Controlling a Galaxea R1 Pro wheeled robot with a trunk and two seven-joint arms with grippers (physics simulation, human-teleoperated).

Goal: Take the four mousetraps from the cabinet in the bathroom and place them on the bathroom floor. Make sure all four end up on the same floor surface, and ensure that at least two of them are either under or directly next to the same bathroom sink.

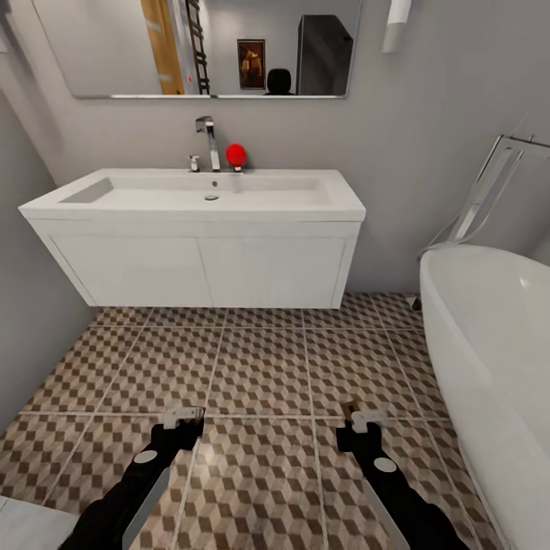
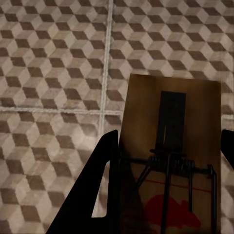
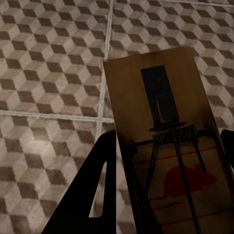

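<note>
Both arms are carrying one mousetrap each, facing the sink [image 1: 195, 200]. The left gripper [image 1: 183, 418] is clenching a trap across its width: in the left wrist view the left mousetrap [image 2: 170, 146] is sitting between the dark fingers [image 2: 105, 195], spring and red mouse print at the finger end, bare board sticking out past the tips. The right gripper [image 1: 365, 418] is doing the same with the right mousetrap [image 3: 161, 131]. Holding by the spring end is leaving the free end clear to touch down first.

Both traps are hanging over the bathroom floor [image 1: 260, 367], in front of the sink, not yet on the tiles. My read: the robot is squaring up to the sink so these two land under or right beside it, covering the two-by-the-sink condition. The bathtub [image 1: 489, 344] is just beside the right arm, so the right trap needs to go toward the sink, not the tub. The other two traps and the cabinet I can't place from here.
</note>
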